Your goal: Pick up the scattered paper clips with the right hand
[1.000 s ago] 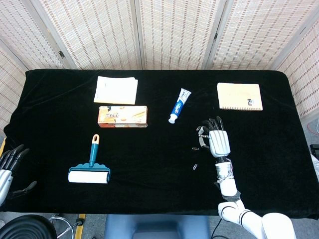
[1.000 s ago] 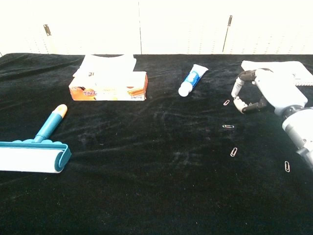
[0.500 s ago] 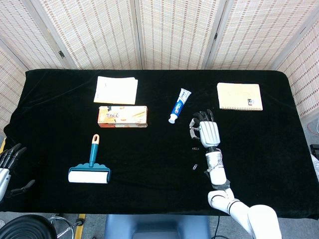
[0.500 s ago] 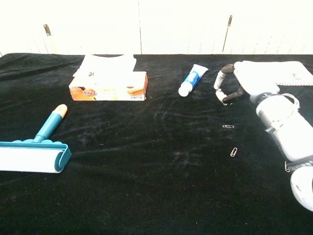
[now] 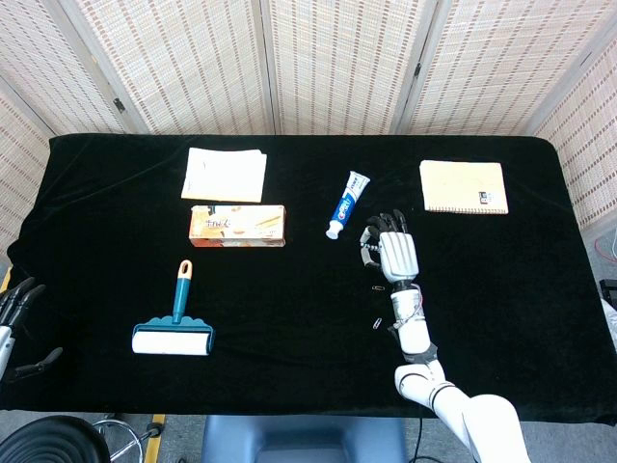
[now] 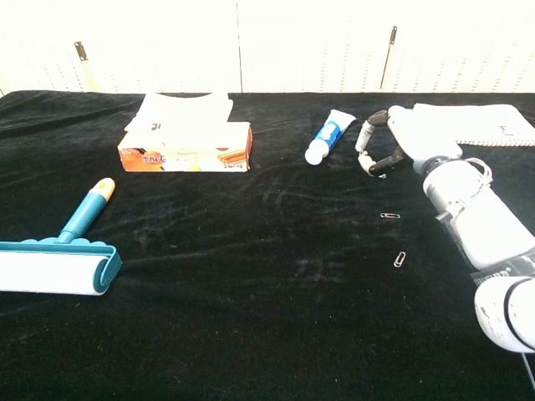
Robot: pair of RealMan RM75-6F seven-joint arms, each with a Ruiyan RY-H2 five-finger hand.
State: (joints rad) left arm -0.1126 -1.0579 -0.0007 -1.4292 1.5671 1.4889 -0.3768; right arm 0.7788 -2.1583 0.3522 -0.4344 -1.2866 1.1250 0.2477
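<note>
I am working the right hand (image 6: pixel 386 142) just beside the toothpaste tube (image 6: pixel 329 136), on the side away from the orange box (image 6: pixel 185 147). Its fingers are curling inward and downward toward the black cloth (image 6: pixel 251 276), thumb close to the fingertips (image 6: pixel 364 155). I cannot tell whether a clip is already pinched there; the gap is too small and dark to read in either view.

Two paper clips are lying on the cloth nearer to me than the tube: one paper clip (image 6: pixel 389 215) near the wrist line, and another paper clip (image 6: pixel 400 259) closer still to my edge. In the head view they are showing as a paper clip (image 5: pixel 377 287) and a second one (image 5: pixel 377 323) just left of the forearm.

To do this pinch well, I am judging that I should be lowering fingertips flat to the cloth and closing thumb against one finger slowly, since thin wire on velvet will likely slip. The forearm is passing near the loose clips, so I am minding not to sweep them.

The left hand (image 5: pixel 17 309) is hanging off the table edge, well apart from the tube, fingers apart and empty.
</note>
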